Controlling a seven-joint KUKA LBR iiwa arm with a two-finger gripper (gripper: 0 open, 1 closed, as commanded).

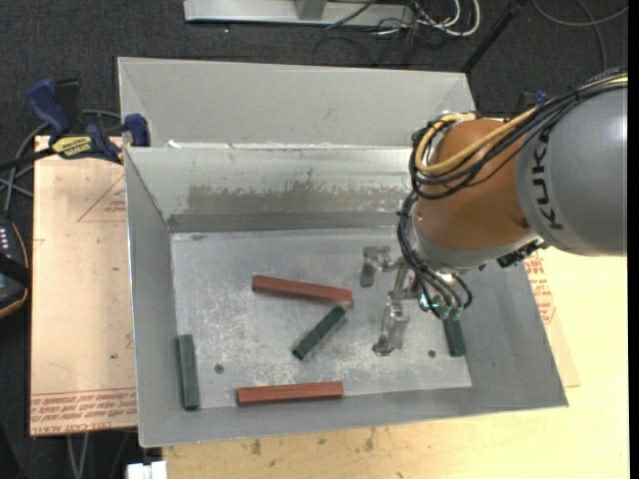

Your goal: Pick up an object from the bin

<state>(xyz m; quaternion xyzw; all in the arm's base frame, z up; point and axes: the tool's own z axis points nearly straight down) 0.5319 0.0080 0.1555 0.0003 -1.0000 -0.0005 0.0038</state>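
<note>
My gripper (380, 305) hangs low over the right half of the bin floor. It is open, with bare metal and nothing else between its fingers. A short dark green stick (319, 332) lies tilted just to its left. Beyond that, a brown stick (300, 289) lies almost level, its right end close to the upper finger (372, 265). Another dark green stick (454, 336) sits just right of the gripper, its upper end hidden under the arm.
A second brown stick (290, 393) lies along the front wall. A dark green stick (187, 371) stands lengthwise at the front left corner. The arm's orange cover and cables overhang the bin's right side.
</note>
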